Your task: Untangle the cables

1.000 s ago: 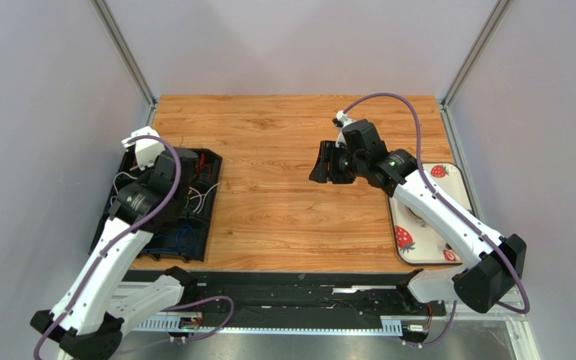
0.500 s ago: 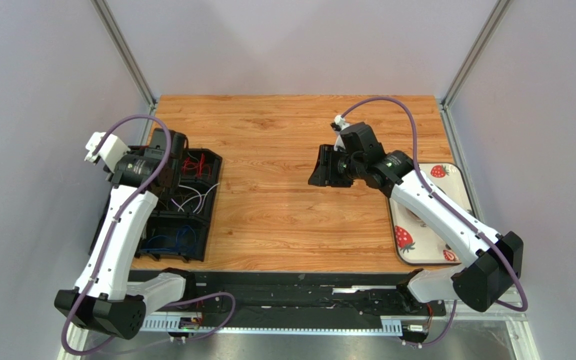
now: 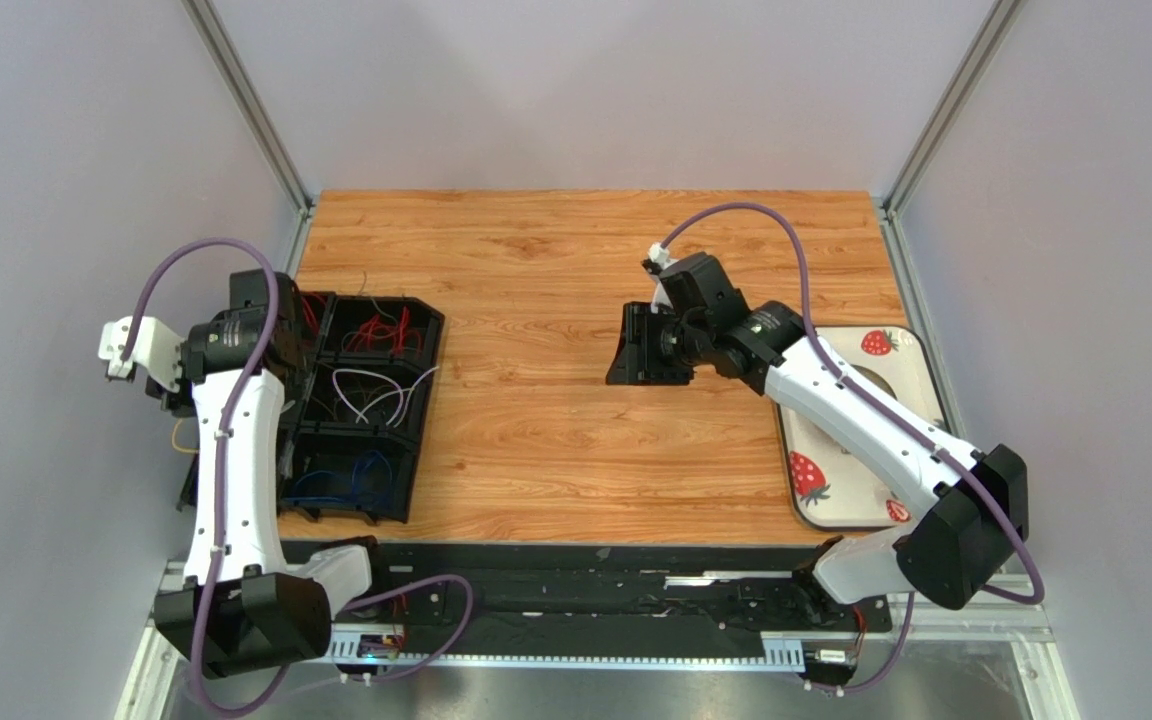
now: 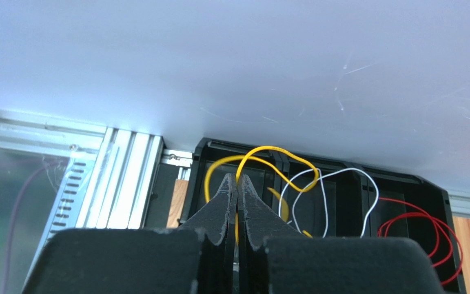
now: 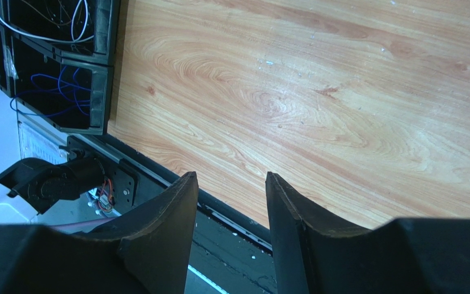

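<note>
The cables lie sorted in a black divided tray (image 3: 428, 375) at the table's left: red cables (image 3: 387, 323) at the far end, white cables (image 3: 379, 398) in the middle, blue cables (image 3: 342, 483) nearest. My left gripper (image 4: 237, 178) is shut on a yellow cable (image 4: 262, 149), which loops up from between the jaw tips over the tray's edge by the left wall. Beside it are a white cable (image 4: 341, 173) and red cables (image 4: 415, 215). My right gripper (image 3: 630, 348) hovers over the bare wood at mid-table. It shows open and empty in the wrist view (image 5: 231, 177).
A white plate with strawberry prints (image 3: 898, 360) sits at the table's right edge under the right arm. The grey left wall stands close behind the left gripper. A black rail (image 5: 231, 214) runs along the table's near edge.
My left arm has swung from over the tray out toward the left wall, uncovering the compartments. The right gripper has drifted slightly left and its jaws have narrowed a little.
</note>
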`<state>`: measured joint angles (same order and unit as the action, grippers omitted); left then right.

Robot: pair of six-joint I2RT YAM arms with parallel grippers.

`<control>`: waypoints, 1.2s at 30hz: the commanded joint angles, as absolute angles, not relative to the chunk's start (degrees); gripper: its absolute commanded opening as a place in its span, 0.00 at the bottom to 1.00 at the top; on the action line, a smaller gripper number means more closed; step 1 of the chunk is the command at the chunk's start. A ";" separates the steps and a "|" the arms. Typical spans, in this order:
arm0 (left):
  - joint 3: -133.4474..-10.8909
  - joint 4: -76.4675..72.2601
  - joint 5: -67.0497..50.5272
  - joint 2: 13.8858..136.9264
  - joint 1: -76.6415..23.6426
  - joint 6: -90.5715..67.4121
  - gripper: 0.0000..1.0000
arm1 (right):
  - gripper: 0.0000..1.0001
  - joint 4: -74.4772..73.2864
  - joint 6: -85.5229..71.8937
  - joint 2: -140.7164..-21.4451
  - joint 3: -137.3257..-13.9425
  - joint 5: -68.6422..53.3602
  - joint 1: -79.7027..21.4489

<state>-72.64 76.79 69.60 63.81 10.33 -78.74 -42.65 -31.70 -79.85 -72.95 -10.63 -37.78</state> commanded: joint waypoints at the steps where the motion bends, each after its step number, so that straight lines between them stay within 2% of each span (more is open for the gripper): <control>1: -70.85 96.50 67.68 63.11 13.36 -85.41 0.00 | 0.48 -43.42 -31.99 -79.45 -73.92 -10.20 -38.93; 21: -69.00 96.42 65.48 66.98 16.79 -89.03 0.00 | 0.48 -42.54 -32.17 -79.19 -70.40 -9.41 -39.90; 24: -68.47 96.33 65.30 66.10 16.96 -89.56 0.11 | 0.48 -42.63 -32.25 -78.84 -69.96 -9.32 -39.90; 25: -68.38 96.33 65.22 66.01 16.96 -89.65 0.23 | 0.48 -42.63 -32.17 -78.75 -69.96 -9.32 -39.90; 27: -68.38 96.33 65.13 65.92 17.31 -89.74 0.33 | 0.48 -42.63 -32.08 -78.75 -69.79 -9.32 -39.90; 28: -68.38 96.33 65.13 66.00 17.23 -89.74 0.43 | 0.48 -42.54 -32.08 -78.75 -69.79 -9.32 -39.90; 29: -68.29 96.42 65.13 66.01 17.66 -89.74 0.47 | 0.48 -42.54 -32.17 -78.84 -69.79 -9.32 -39.90; 30: -68.29 96.24 65.04 65.92 17.84 -89.65 0.57 | 0.48 -42.63 -32.08 -78.84 -69.87 -9.32 -39.90; 31: -68.20 96.33 65.04 65.92 18.10 -89.65 0.62 | 0.48 -42.63 -32.17 -78.92 -69.87 -9.32 -39.90; 33: -68.20 96.33 64.78 66.01 18.28 -89.56 0.69 | 0.48 -42.54 -32.17 -79.01 -69.87 -9.32 -39.90; 36: -68.38 96.24 64.78 65.92 18.28 -89.39 0.70 | 0.48 -42.54 -32.26 -79.45 -70.05 -9.49 -39.90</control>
<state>-68.16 77.08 64.40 67.07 17.58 -88.68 -43.62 -31.90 -79.83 -69.67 -9.89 -39.64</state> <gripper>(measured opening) 0.687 0.483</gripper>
